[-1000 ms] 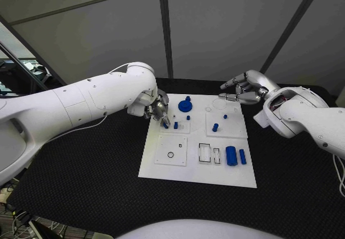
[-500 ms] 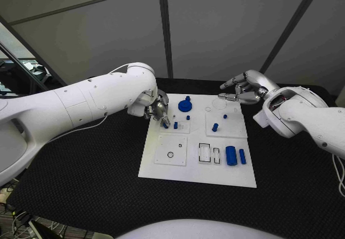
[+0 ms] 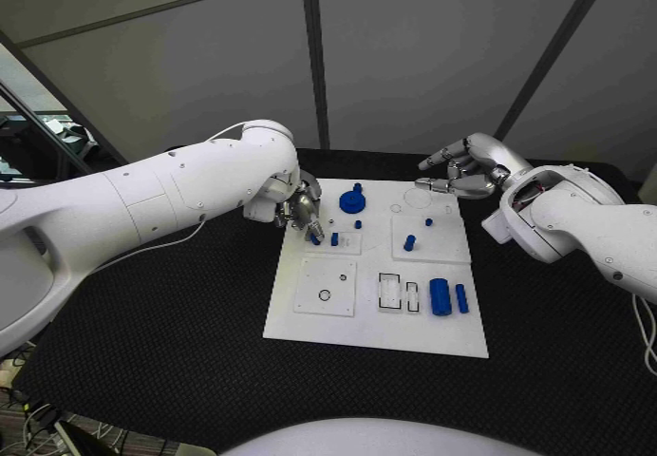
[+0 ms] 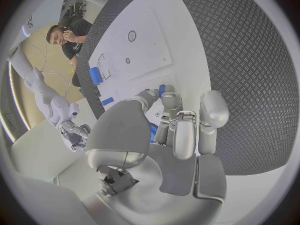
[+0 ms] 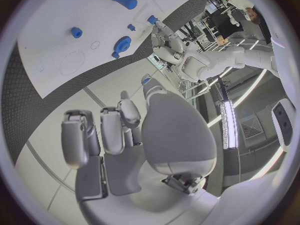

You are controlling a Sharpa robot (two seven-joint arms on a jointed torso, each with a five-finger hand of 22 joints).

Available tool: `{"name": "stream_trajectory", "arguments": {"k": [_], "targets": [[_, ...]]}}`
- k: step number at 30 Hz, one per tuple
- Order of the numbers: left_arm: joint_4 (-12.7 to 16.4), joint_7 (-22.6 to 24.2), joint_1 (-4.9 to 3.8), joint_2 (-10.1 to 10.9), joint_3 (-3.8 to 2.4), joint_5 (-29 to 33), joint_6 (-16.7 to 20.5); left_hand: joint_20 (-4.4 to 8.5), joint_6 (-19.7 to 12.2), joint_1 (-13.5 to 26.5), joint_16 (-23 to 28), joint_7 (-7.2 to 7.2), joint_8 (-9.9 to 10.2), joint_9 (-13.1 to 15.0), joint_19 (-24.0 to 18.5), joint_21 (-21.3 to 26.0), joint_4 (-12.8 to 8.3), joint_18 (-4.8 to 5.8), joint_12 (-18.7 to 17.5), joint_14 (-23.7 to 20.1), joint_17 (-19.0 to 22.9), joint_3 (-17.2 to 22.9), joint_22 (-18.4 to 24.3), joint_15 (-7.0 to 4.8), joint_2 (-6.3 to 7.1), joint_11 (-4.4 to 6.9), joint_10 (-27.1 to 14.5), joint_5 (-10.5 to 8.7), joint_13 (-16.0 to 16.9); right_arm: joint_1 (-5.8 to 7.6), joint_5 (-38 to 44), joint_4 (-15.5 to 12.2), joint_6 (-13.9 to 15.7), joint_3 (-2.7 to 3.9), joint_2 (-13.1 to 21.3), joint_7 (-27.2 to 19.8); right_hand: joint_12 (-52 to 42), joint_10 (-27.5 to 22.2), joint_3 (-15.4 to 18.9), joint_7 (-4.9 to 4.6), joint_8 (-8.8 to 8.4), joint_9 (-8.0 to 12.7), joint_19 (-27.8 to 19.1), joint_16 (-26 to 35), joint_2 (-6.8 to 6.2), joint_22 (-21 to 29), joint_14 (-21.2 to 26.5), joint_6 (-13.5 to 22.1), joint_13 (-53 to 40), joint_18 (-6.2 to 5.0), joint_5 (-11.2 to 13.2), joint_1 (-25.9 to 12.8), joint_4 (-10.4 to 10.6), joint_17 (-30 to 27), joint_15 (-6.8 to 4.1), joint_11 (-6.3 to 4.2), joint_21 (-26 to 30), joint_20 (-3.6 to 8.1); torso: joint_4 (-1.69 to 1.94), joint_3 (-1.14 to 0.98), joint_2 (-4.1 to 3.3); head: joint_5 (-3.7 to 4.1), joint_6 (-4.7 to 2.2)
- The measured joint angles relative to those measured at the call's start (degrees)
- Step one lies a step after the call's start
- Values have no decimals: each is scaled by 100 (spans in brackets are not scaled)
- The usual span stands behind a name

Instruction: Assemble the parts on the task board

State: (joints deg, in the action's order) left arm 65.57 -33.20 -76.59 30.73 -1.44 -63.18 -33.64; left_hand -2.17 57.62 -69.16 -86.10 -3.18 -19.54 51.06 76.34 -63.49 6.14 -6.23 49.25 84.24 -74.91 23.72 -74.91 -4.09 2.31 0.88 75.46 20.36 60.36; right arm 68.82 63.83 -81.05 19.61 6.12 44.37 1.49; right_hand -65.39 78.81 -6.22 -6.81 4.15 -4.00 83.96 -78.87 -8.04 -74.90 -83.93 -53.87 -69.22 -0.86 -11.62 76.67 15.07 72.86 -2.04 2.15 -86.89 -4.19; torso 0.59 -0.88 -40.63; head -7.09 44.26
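Head view: left robot hand (image 3: 304,215) pinching blue peg (image 3: 315,238) at task board (image 3: 380,328).

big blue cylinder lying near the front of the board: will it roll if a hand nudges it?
Probably. The big blue cylinder lies on its side on the flat white task board, so a sideways push likely rolls it. The thinner blue pin beside it might stop it. It looks rigid and smooth, probably light plastic, so it may slip in a loose grip.
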Motion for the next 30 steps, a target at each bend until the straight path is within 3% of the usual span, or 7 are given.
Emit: {"name": "stream_trajectory", "arguments": {"k": [18,23,26,30], "targets": [[-27,-31,34,-27,-8,-25,41,-22,1,23,0,0,-1,9,22,-66,-10,1,7,12,0,10,0,12,-23,-11,10,44,-1,0,0,-3,-4,0,0,-2,0,0,0,0,0,0,0,0,0,0,0,0,0,0,0,0,0,0,0,0,0,0,0,1,1,8,21],[-15,-49,38,-27,-8,-34,48,1,44,107,-43,43,-25,36,45,-88,-16,0,41,-1,0,17,0,-2,-98,2,27,84,5,0,0,-6,-5,0,3,-3,0,0,0,0,0,0,0,0,0,0,0,0,0,0,0,0,0,0,0,0,0,0,0,-1,1,9,27],[-8,-61,42,-28,-8,-38,55,0,75,285,-45,74,-53,65,44,-111,-190,0,62,-8,0,190,0,-11,-64,12,38,-44,9,0,0,-7,-5,0,4,-3,0,0,0,0,0,0,0,0,0,0,0,0,0,0,0,0,0,0,0,0,0,0,0,-1,1,13,27],[12,-81,44,-26,-7,-48,62,0,85,329,-79,84,-54,78,86,-145,-208,1,91,-8,0,208,0,-11,-63,15,56,-66,25,0,0,-9,-5,0,7,-3,0,0,-15,0,0,0,0,0,0,0,0,0,10,0,0,0,-15,-7,0,0,0,0,0,-1,1,14,32]]}}
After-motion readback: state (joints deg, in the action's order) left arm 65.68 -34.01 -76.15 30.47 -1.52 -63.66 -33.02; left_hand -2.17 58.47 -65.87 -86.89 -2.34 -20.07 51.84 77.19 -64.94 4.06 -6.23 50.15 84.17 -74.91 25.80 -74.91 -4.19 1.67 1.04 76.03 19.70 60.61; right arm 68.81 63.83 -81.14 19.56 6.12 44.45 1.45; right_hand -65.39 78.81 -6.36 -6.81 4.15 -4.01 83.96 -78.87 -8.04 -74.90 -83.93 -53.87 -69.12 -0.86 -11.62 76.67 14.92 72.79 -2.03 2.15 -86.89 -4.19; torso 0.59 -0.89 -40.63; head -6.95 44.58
